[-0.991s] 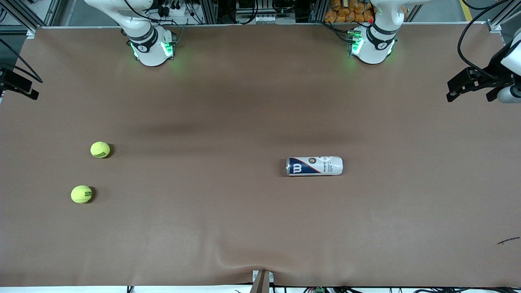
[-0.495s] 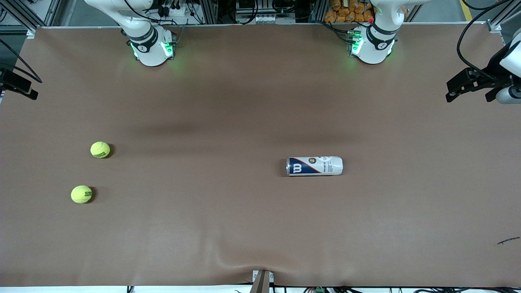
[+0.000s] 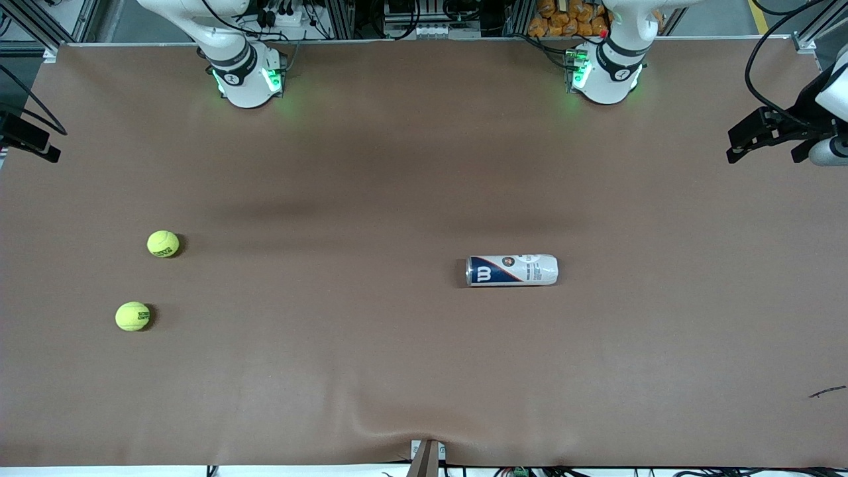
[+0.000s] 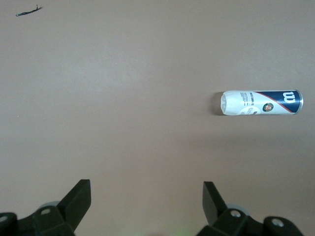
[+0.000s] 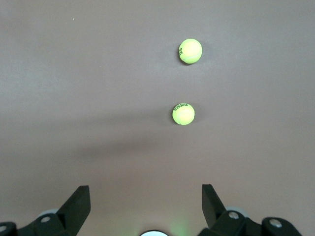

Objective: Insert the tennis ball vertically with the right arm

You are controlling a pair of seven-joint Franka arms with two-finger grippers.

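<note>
Yellow-green, the two tennis balls (image 3: 163, 244) lie toward the right arm's end of the table, well apart from the toppled can (image 3: 512, 270), so the empty, spread right gripper (image 5: 145, 204) must first descend onto one.

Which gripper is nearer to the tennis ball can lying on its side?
Left. The left gripper hangs at its own end of the table, jaws open, facing the can. The right gripper hangs at its end, above the two tennis balls.
</note>
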